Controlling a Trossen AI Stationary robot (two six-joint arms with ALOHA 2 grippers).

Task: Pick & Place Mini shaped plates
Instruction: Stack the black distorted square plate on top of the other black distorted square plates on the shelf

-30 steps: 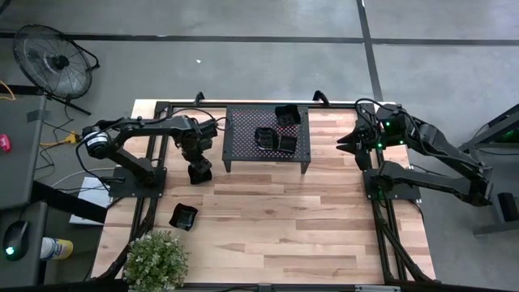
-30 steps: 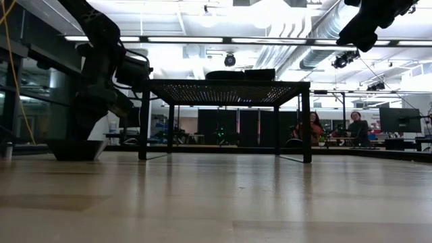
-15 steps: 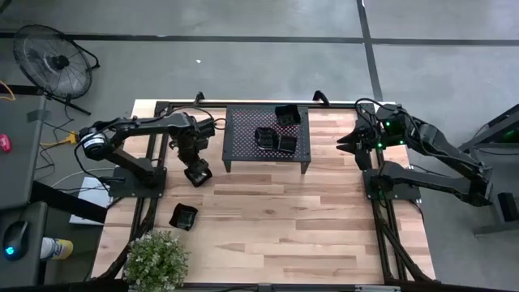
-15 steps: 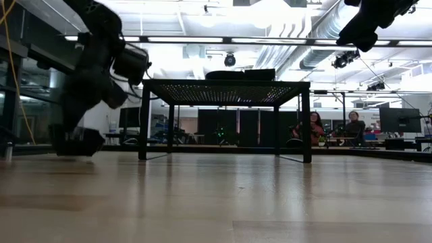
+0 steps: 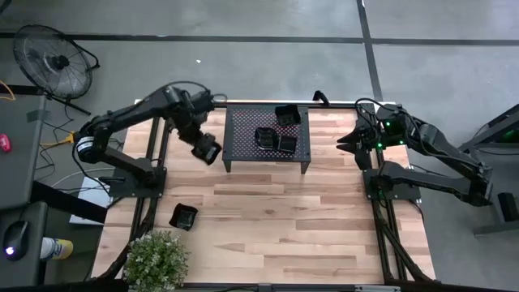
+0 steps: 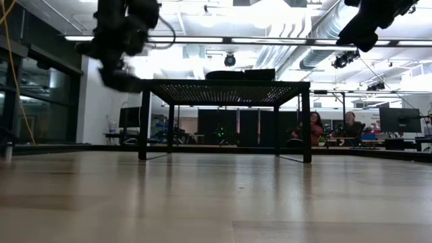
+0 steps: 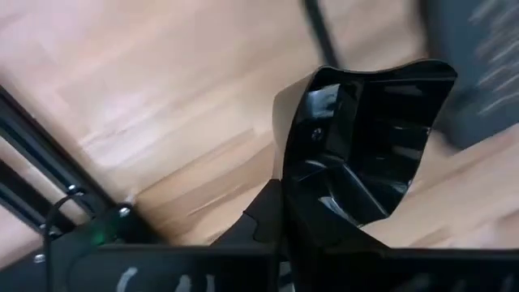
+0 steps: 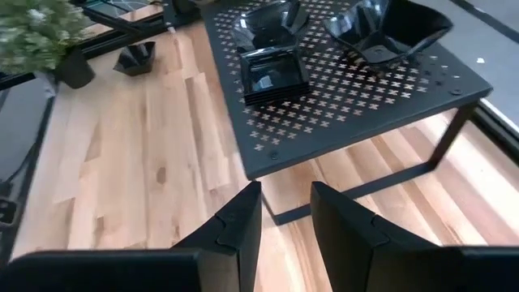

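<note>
My left gripper [image 5: 203, 144] hangs high beside the left end of the black perforated rack [image 5: 243, 151], shut on a glossy black mini plate [image 7: 365, 146]. In the low view that plate [image 6: 123, 79] is level with the rack's top. My right gripper [image 8: 285, 215] waits open past the rack's right end, with nothing between its fingers. Three more mini plates lie on the rack top: a wavy one [image 8: 268, 20], a square one [image 8: 274, 77] and one at the far side [image 8: 388, 28]. Another plate [image 5: 184, 216] rests on the table at the near left. My left gripper holds the plate by one side of its rim [image 7: 312, 215], pinched between the two fingers. The fingers come from above and point down. The plate sticks out past the fingertips, tilted, its hollow showing, and is lifted clear of the table.
A potted plant [image 5: 156, 259] stands at the table's near left corner. The rack's legs [image 6: 144, 121] rise from the wooden table [image 5: 284, 227]. A fan [image 5: 53, 61] stands on the floor beyond the far left corner. People sit far off in the room behind.
My left gripper has taken the plate off the table left of the rack. It has risen with it to the height of the rack's top, shifting toward the far edge and rolling its wrist. The plate now hangs tilted, clear of the table.
</note>
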